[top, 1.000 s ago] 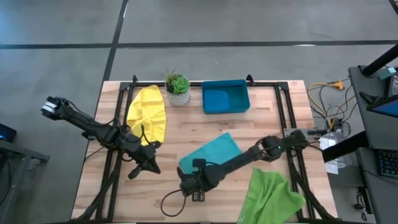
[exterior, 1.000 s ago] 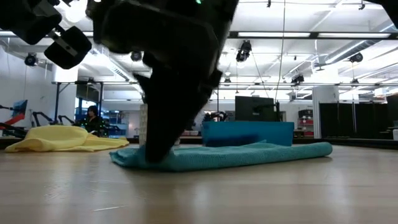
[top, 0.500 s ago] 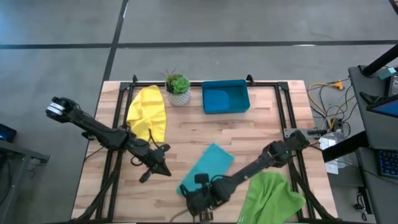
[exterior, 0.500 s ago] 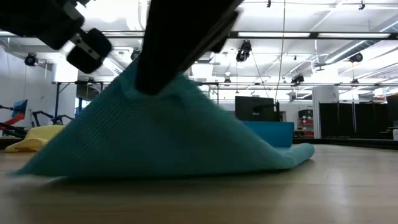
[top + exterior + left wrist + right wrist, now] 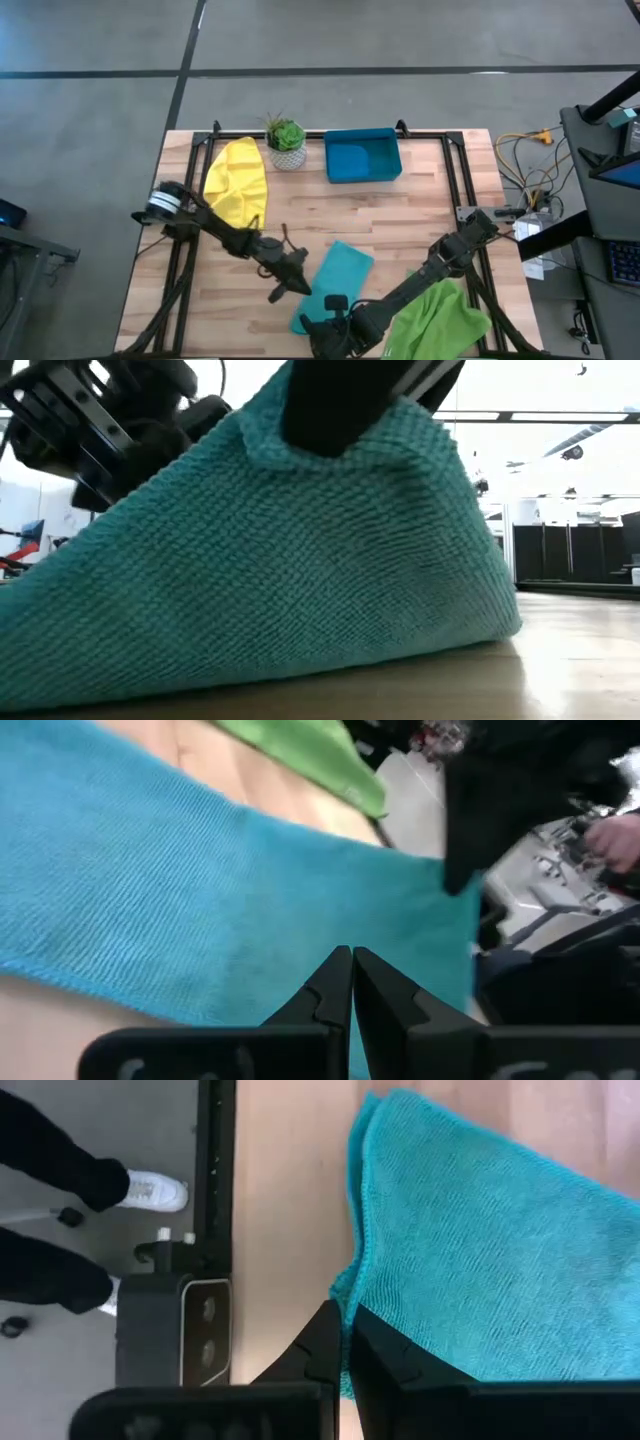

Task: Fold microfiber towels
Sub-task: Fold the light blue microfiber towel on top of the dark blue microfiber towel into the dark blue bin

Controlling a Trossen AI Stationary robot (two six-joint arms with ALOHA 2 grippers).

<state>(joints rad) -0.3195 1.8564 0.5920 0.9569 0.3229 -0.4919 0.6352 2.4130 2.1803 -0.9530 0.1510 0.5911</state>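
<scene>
Teal towel [image 5: 333,282] is lying on the near middle of your wooden table [image 5: 420,215], with its near corner being lifted off the boards so that it is filling the low view as a tent of cloth. Your right gripper [image 5: 325,325] is pinching that raised corner, its fingers [image 5: 340,1342] closed tight on the towel's edge near the table's front rim. Your left gripper [image 5: 296,287] is hanging just beside the towel's left edge with its fingertips [image 5: 351,982] pressed together and holding nothing. Over on the near right, the light green towel [image 5: 432,320] is spilling across the table's corner. At the far left, the yellow towel [image 5: 238,182] is lying rumpled, beside a small potted plant [image 5: 286,141] and the blue tray [image 5: 362,156] along the far edge.
</scene>
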